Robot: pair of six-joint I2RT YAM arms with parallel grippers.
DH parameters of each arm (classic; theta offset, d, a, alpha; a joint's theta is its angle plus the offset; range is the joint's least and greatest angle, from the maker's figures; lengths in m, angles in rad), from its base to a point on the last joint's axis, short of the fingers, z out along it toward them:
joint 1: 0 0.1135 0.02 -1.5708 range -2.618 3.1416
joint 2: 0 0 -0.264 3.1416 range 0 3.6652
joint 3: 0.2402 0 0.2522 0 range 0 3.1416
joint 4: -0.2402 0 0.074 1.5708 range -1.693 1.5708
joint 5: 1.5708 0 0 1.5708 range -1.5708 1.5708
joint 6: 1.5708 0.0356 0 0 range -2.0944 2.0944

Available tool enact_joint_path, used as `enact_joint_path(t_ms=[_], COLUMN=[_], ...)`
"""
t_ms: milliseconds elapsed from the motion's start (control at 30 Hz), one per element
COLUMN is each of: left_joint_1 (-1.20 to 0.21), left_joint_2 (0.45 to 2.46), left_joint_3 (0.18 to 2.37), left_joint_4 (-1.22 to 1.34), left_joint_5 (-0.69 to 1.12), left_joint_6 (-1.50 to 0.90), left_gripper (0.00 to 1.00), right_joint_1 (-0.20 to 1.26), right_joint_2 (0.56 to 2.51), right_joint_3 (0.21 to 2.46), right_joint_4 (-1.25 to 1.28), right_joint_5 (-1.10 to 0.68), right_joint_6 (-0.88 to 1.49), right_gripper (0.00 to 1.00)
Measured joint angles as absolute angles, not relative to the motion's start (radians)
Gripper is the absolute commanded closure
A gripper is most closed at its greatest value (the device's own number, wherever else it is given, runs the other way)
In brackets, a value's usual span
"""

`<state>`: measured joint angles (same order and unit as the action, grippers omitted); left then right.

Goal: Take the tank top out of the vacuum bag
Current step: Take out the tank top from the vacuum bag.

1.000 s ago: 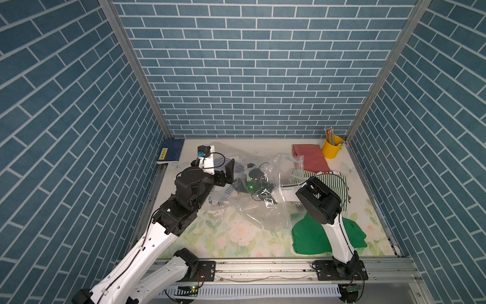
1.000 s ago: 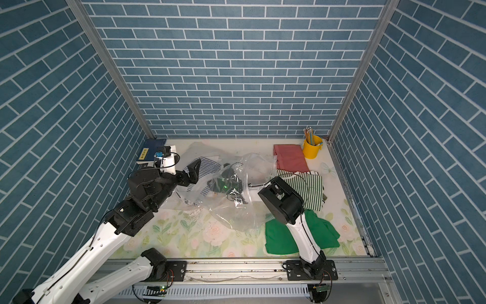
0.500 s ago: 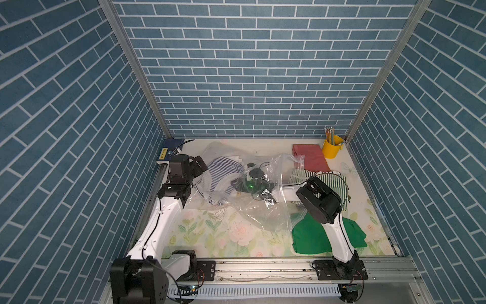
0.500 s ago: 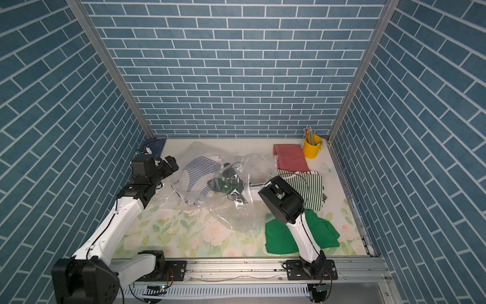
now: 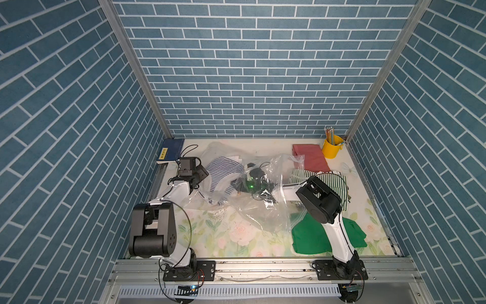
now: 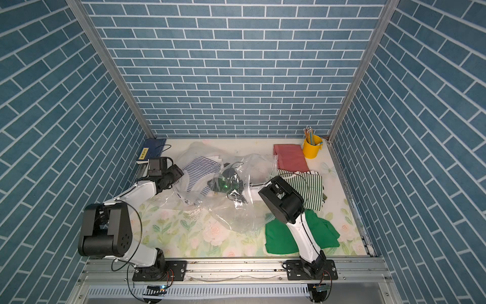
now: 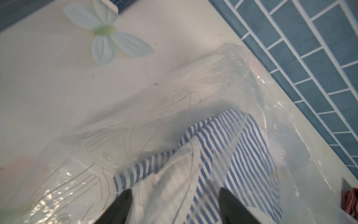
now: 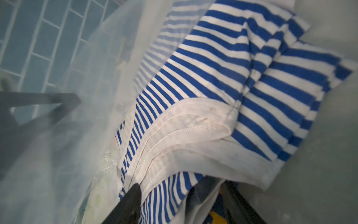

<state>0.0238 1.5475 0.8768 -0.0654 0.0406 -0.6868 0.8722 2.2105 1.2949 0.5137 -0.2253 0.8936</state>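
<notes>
The tank top [image 5: 223, 171] [image 6: 200, 171], blue and white striped, lies inside the clear vacuum bag [image 5: 263, 210] [image 6: 231, 213] at mid-table. My right gripper [image 5: 235, 184] [image 8: 184, 205] reaches inside the bag from the right. Its fingers are open around a bunched fold of the tank top [image 8: 213, 77]. My left gripper [image 5: 203, 173] [image 7: 177, 205] sits low at the bag's left end. Its jaws stand apart over the bag film [image 7: 232, 73], with the tank top [image 7: 232, 147] under the plastic between them.
A blue book [image 5: 170, 150] lies at the back left corner, close behind the left wrist. A yellow pencil cup [image 5: 332, 147] and a red cloth [image 5: 310, 158] are at the back right. A green-striped cloth [image 5: 331, 184] and a green cloth [image 5: 313, 237] lie by the right arm.
The left arm has swung from above the bag down to its left end, and its jaws have narrowed. The right arm has stayed put inside the bag.
</notes>
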Motion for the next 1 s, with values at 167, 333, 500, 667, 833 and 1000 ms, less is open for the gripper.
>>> enact_joint_path(t_ms=[167,333,500,667,833,1000], left_joint_1=[0.028,0.033,0.034,0.035,0.036,0.042], left_joint_2=[1.564,1.564,1.565,1.565,1.566,1.573], left_joint_3=[0.876,0.876,0.876,0.874,0.869,0.865], left_joint_4=[-0.047,-0.035,-0.027,-0.02,-0.015,0.0], left_joint_5=[0.071,0.083,0.093,0.1,0.108,0.118], left_joint_6=[-0.705,-0.712,-0.715,-0.719,-0.719,-0.725], left_gripper=[1.0,1.0,1.0,1.0,1.0,1.0], right_joint_1=[0.872,0.872,0.872,0.873,0.875,0.874], right_joint_2=[2.207,2.159,2.08,2.093,2.209,2.295], right_joint_3=[1.292,1.251,1.196,1.21,1.334,1.464], right_joint_4=[0.514,0.503,0.485,0.476,0.456,0.43], right_joint_5=[-0.226,-0.207,-0.187,-0.218,-0.272,-0.303], right_joint_6=[0.894,0.898,0.918,0.922,0.939,0.938], right_gripper=[0.35,0.25,0.19,0.21,0.23,0.25])
